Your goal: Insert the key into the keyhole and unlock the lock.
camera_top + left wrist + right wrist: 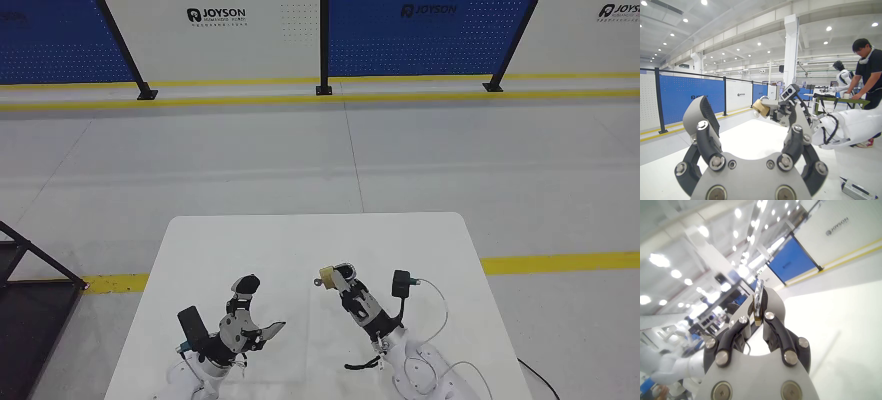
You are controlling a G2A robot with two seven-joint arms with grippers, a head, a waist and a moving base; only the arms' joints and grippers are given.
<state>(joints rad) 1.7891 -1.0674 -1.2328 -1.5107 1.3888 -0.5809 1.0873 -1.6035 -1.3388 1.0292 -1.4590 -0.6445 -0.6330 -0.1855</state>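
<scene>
Right claw clamps a brass lock above the tabletop; left claw gapes empty. Likely heavy, rigid and slick, it is best held across its body.

Brass-yellow lock with a silvery shackle; plain white desk; blue and white panels, finely dotted, across the frame's top; yellow floor stripes below them.
</scene>
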